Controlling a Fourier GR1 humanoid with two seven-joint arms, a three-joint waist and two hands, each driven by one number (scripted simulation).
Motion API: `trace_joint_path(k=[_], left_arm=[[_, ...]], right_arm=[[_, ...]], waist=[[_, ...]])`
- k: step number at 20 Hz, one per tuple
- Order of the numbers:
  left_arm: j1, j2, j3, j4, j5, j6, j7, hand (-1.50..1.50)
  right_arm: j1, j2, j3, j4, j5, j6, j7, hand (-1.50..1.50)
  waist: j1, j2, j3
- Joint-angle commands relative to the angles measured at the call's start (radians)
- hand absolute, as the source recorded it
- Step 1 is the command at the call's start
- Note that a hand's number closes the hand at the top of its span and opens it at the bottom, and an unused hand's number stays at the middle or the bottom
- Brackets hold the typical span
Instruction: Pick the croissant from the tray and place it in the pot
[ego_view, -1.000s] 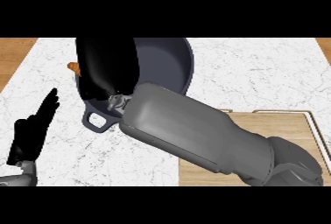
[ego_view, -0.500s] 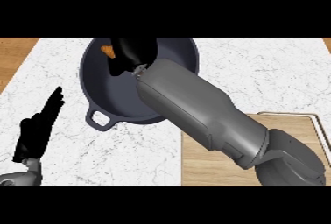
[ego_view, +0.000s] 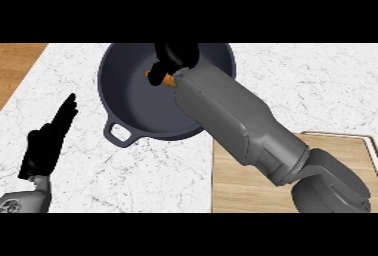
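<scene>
Golden-brown croissant (ego_view: 168, 80) sits clutched in your right hand (ego_view: 176, 57) over the pot (ego_view: 133, 107); left hand (ego_view: 50, 145) rests slack beside its rim.

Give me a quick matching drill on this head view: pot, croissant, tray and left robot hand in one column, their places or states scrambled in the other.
Things:
1. pot
2. croissant
3. tray
4. left robot hand

Places or states:
A. resting open at the view's left, fingers up
B. wooden, at the lower right, partly under the forearm
C. dark, on the marble counter, loop handle toward the robot
D. held in the right robot hand over the pot

Pairs: 1-C, 2-D, 3-B, 4-A
</scene>
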Motion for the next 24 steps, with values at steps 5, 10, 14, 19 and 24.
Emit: trace_joint_path(k=[5, 10, 14, 19, 24], left_arm=[[0.009, -0.037, -0.041, -0.009, -0.042, 0.030, 0.007, 0.00], [-0.017, -0.011, -0.015, 0.002, -0.022, 0.008, 0.019, 0.00], [-0.013, -0.007, 0.004, 0.016, -0.010, 0.006, 0.002, 0.00], [0.053, -0.014, 0.010, -0.035, -0.006, 0.012, 0.011, 0.00], [0.027, 0.010, 0.041, -0.041, 0.013, -0.008, 0.058, 0.00]], right_arm=[[0.018, 0.000, -0.047, 0.071, -0.116, -0.042, -0.178, -1.50], [0.030, 0.000, -0.158, -0.052, -0.233, -0.226, -0.303, -1.50], [0.069, 0.000, -0.221, -0.106, -0.346, -0.294, -0.410, -1.50], [0.090, 0.000, -0.234, -0.110, -0.496, -0.188, -0.477, -1.50], [0.190, 0.000, -0.215, -0.147, -0.593, -0.126, -0.590, -1.50]], waist=[[0.003, -0.001, 0.001], [0.001, -0.002, 0.003], [-0.008, -0.005, 0.002], [-0.035, -0.020, 0.002], [-0.074, -0.028, 0.002]])
